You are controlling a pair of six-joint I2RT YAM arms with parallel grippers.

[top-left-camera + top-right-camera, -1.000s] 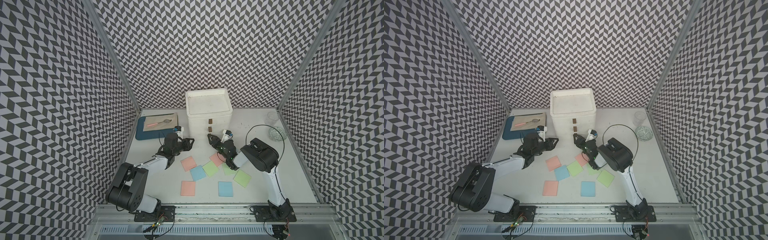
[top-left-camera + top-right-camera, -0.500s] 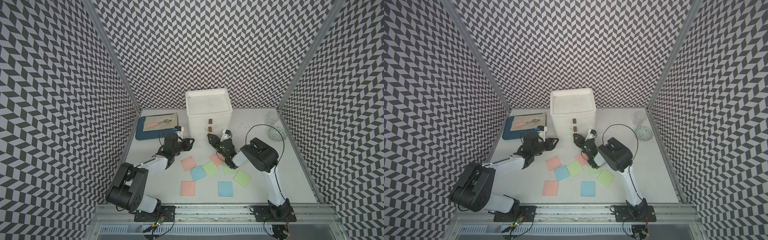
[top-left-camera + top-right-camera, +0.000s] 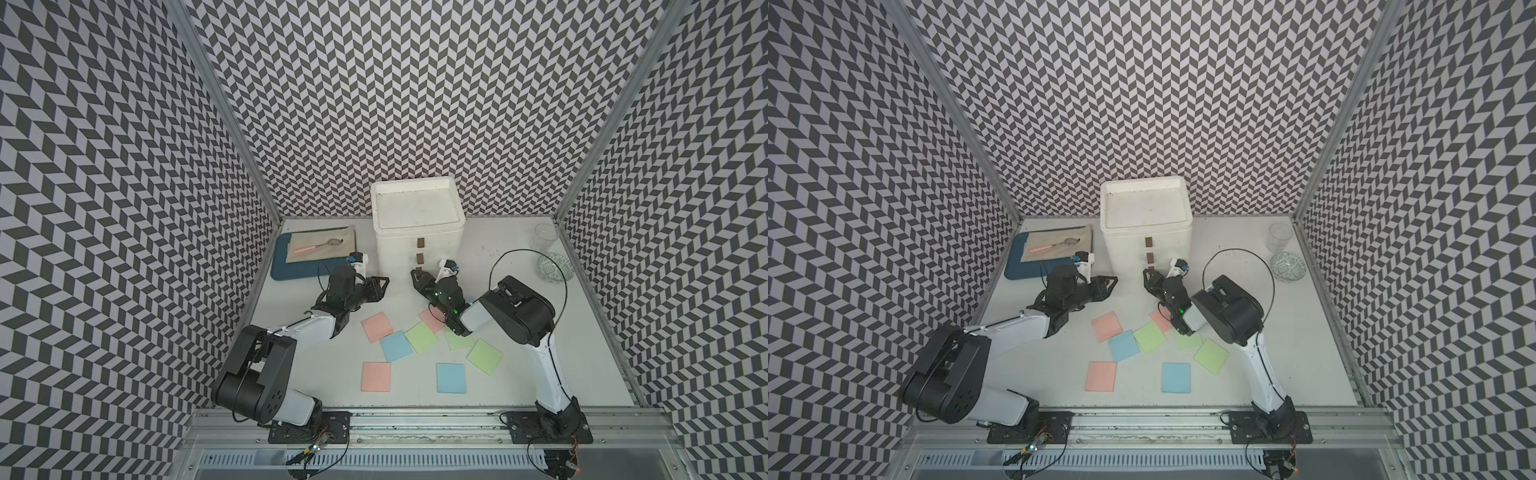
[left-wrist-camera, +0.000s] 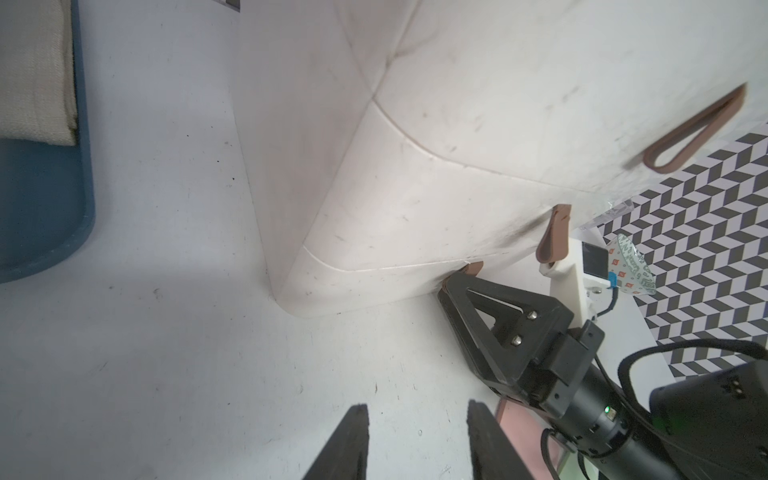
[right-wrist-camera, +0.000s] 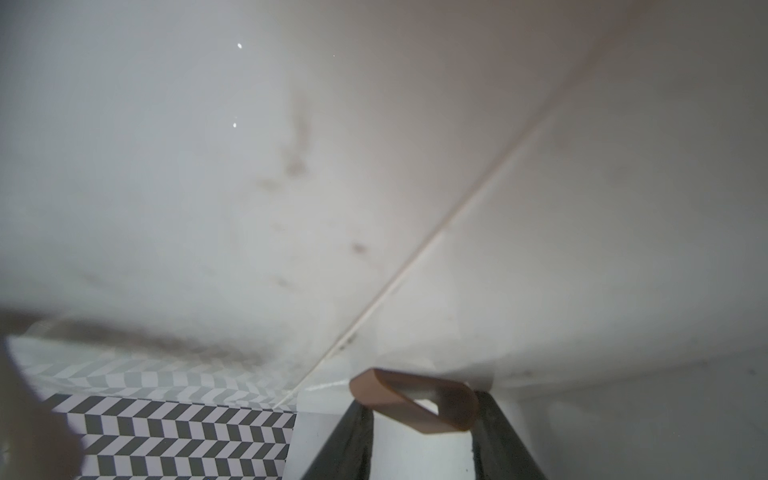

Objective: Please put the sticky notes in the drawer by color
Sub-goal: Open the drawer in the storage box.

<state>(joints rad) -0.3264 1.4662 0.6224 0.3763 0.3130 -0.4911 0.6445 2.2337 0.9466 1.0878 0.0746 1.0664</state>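
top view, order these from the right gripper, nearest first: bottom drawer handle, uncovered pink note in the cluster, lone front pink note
From the right gripper:
1. bottom drawer handle: between its fingers, right at the tips.
2. uncovered pink note in the cluster: on the cluster's left end.
3. lone front pink note: farthest forward, on the left side.

Square paper sticky notes [image 3: 377, 327] are salmon-pink, light blue and light green; the boxy plastic drawer unit [image 3: 399, 249] is white with brown tabs [image 3: 420, 242].
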